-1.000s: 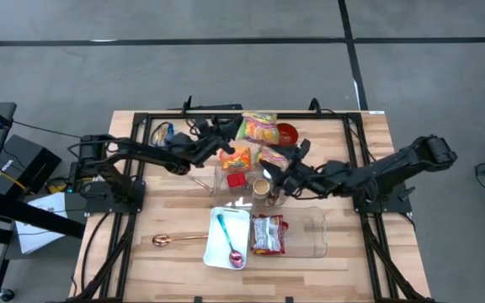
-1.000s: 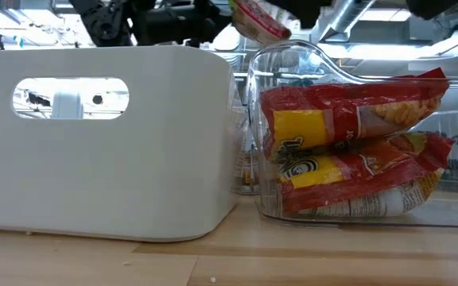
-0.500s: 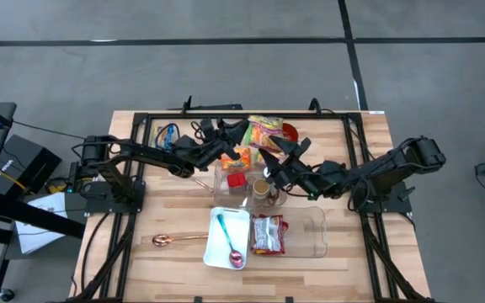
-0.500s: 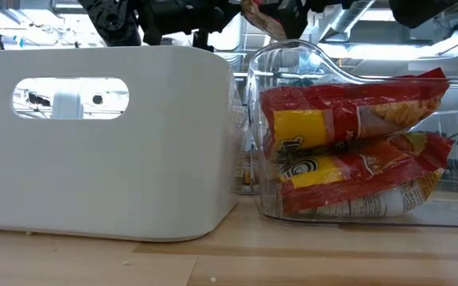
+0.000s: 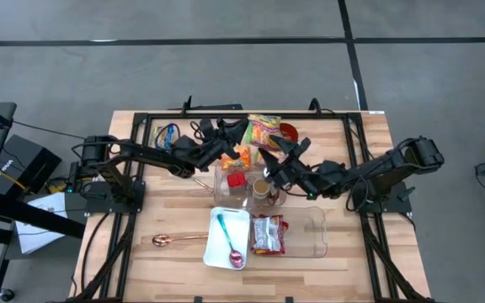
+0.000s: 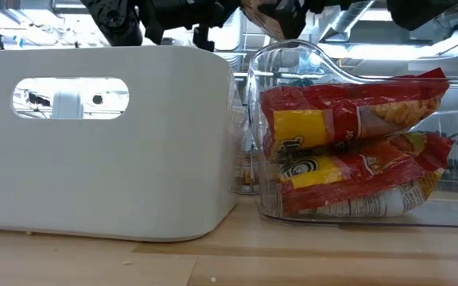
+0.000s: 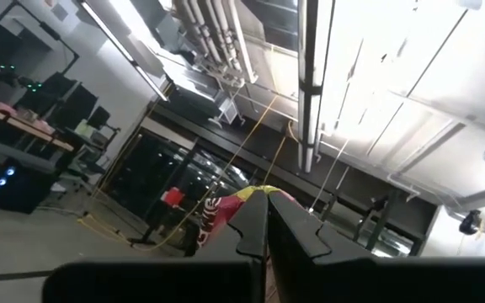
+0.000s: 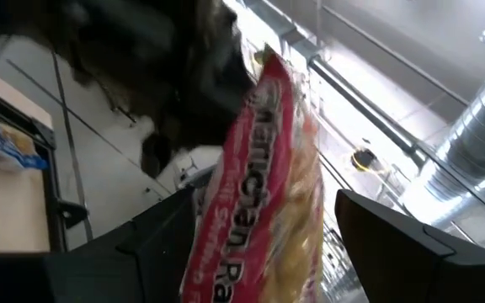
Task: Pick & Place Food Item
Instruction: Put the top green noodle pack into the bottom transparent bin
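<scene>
— Grey floor all round, and a wooden table framed with black rails in the middle of it. What sits on it?

— Near the front edge, a white bin with a teal spoon in it; a clear bin touches its right side and holds a red snack packet. A copper-coloured spoon lies on the bare wood just left of the white bin. Toward the back edge there is a red bowl.

— And the food item being moved?

— A ramen packet, orange, yellow and red, hangs above the table near the middle of the back edge, close beside the red bowl. Both arms meet at it.

— Who has it?

— The left gripper — its fingers are pressed tight together, and its own wrist camera shows the packet's edge pinched between the two tips. The right gripper comes in from the table's right side with its fingers spread wide; in its wrist view the packet hangs between the two dark fingers, which stand clear of it on either side (no contact that I can make out).

— Anything from table height?

— The white bin fills one side and the clear bin the other, snack packet crumpled inside. Of the arms only dark shapes at the top.
</scene>
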### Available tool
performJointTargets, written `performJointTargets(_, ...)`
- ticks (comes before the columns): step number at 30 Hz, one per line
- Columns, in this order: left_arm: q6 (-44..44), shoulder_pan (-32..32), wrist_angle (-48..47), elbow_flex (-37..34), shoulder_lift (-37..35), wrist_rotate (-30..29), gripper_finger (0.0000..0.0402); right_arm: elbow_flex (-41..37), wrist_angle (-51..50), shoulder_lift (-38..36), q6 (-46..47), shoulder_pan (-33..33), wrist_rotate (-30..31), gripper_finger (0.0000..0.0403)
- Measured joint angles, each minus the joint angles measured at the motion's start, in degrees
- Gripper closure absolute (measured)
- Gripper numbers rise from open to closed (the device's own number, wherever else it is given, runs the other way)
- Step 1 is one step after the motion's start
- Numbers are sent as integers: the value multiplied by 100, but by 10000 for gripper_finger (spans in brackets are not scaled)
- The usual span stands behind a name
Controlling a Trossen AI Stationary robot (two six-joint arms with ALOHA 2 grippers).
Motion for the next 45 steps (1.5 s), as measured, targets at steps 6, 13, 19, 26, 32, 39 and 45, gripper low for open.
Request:
performJointTargets(6, 120, -113, -76, 123, 0, 10, 401, 0, 0, 0, 45, -130, 7, 127)
performJointTargets(13, 136, -168, -214, 146, 0, 17, 401, 0, 287, 0, 19, -130, 54, 127)
performJointTargets(19, 142, -199, -286, 146, 0, 17, 401, 0, 460, 0, 0, -163, 133, 127)
performJointTargets(26, 144, -199, -311, 146, 0, 31, 401, 0, 472, 0, 0, -152, 240, 127)
performJointTargets(32, 146, -199, -313, 146, 0, 125, 401, 0, 473, 0, 0, -152, 393, 144)
performJointTargets(39, 146, -199, -389, 144, -2, 155, 401, 0, 467, 0, 0, -152, 460, 207)
performJointTargets(45, 410, -211, -401, 142, -2, 184, 401, 0, 486, -15, 0, -152, 482, 265)
